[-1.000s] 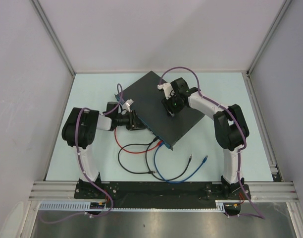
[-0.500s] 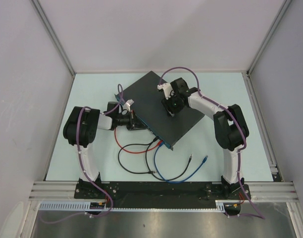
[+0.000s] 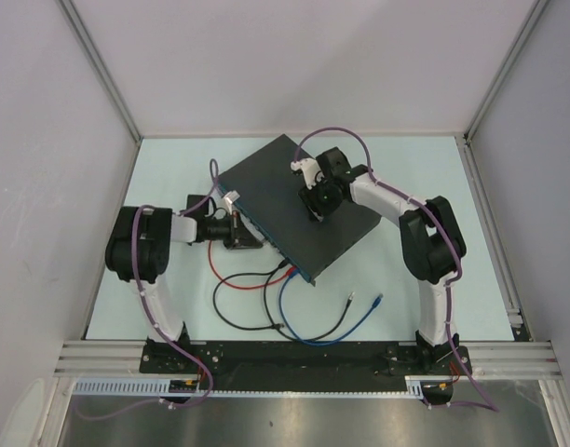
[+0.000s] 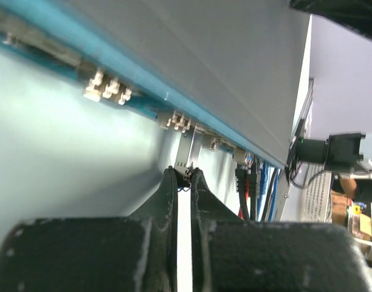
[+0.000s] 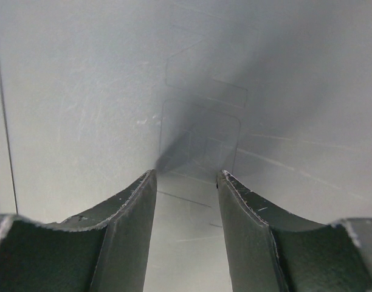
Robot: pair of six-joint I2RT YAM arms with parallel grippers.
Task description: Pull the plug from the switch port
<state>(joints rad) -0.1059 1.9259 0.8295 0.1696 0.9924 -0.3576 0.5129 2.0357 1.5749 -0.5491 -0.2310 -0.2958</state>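
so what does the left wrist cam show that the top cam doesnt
Only left wrist: pale connectors seated along the teal edge of the switch, and the left gripper shut on one small plug there. Only top: the right gripper open over the switch's top, plus the full run of a red cable, black cable and blue cable across the table. Both: the switch and the left gripper.

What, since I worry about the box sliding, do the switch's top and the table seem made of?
The switch: likely painted sheet metal, dark grey satin top; fine scratches and soft sheen. The table: smooth, pale blue-green, maybe laminate or paint; soft glare, no grain.
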